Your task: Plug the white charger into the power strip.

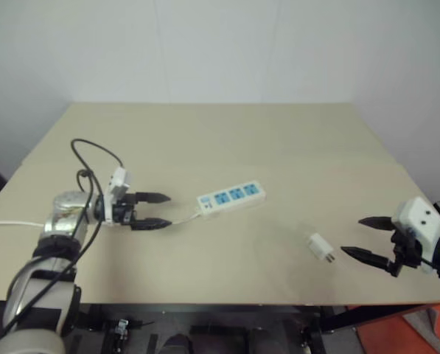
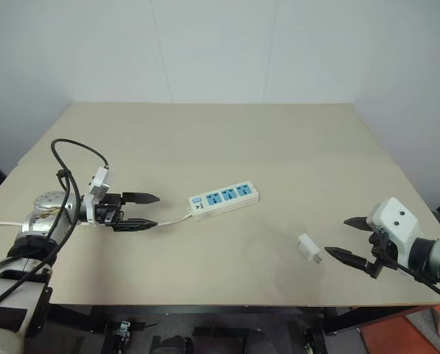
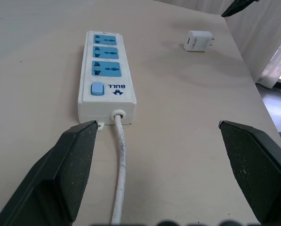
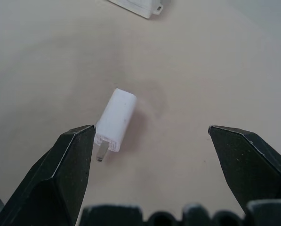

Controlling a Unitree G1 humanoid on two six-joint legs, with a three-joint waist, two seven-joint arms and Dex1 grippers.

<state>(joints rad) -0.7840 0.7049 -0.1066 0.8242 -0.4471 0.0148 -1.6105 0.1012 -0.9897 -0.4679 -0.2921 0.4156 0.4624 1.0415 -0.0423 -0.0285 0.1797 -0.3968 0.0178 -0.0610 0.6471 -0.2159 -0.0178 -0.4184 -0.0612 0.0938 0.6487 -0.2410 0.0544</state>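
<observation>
The power strip (image 1: 231,198) lies flat near the middle of the beige table (image 1: 227,133), about at the centre in the head views, set at a slight slant with its three blue socket faces up and its switch end toward the left of the frame. From that end its thin white cord (image 3: 119,169) runs left toward the left gripper (image 1: 155,211), which hangs at the left of the frame, pointing rightward at the strip with its two black fingers spread wide and nothing between them. In the left wrist view the cord passes up between those fingers (image 3: 67,165) and the strip's switch end sits just beyond their tips, apart from both. The white charger (image 1: 320,247) lies on its side on the bare tabletop at the lower right of the head views, well apart from the strip, its short metal prongs (image 4: 100,153) turned toward the right gripper (image 1: 367,237). That gripper hangs at the right edge of the frame, pointing left at the charger, its fingers likewise spread wide and holding nothing. In the right wrist view the charger lies just ahead of the gap, nearer one finger (image 4: 65,165), whose tip stands just beside the prong end; I cannot tell whether they touch.
</observation>
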